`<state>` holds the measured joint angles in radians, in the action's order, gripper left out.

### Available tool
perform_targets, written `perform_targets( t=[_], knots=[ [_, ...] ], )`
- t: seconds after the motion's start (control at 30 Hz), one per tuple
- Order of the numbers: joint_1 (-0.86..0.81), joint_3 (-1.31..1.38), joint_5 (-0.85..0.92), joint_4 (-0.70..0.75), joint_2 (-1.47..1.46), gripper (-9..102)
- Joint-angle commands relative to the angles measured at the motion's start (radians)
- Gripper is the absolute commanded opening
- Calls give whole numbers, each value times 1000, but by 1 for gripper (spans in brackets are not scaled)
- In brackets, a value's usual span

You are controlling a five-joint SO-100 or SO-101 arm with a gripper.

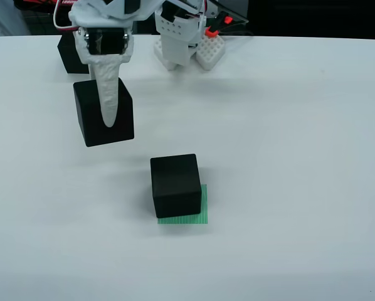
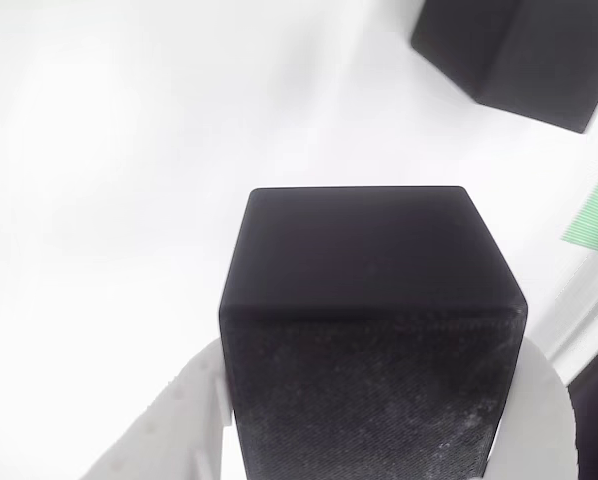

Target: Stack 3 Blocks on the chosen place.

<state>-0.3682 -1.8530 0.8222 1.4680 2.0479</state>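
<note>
My white gripper [image 1: 107,118] is shut on a black block [image 1: 123,108] at the left of the table. One finger [image 1: 108,94] runs down the block's front face. From the wrist view the same block [image 2: 364,290] sits between the two white fingers [image 2: 184,410], gripper [image 2: 369,430]. A second black block [image 1: 175,185] rests on the chosen place, a green striped patch [image 1: 187,218], covering most of it, to the lower right of the held block. The wrist view has this block [image 2: 519,55] at top right, with a sliver of the patch [image 2: 597,215]. A third block [image 1: 68,55] stands behind the gripper, partly hidden.
The arm's white base [image 1: 181,37] and a white studded part [image 1: 211,53] stand at the back centre. The white table [image 1: 288,157] ends at a dark back edge. Open tabletop lies to the right and in front.
</note>
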Motion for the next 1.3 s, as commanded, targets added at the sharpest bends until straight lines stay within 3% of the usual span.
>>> perform_targets(
  t=[0.0, 0.53, 1.27],
  knots=[
    [98, 110, -66, 58, 87, 16],
    [314, 357, -244, 103, -268, 16],
    [314, 408, -244, 100, -434, 17]
  ],
)
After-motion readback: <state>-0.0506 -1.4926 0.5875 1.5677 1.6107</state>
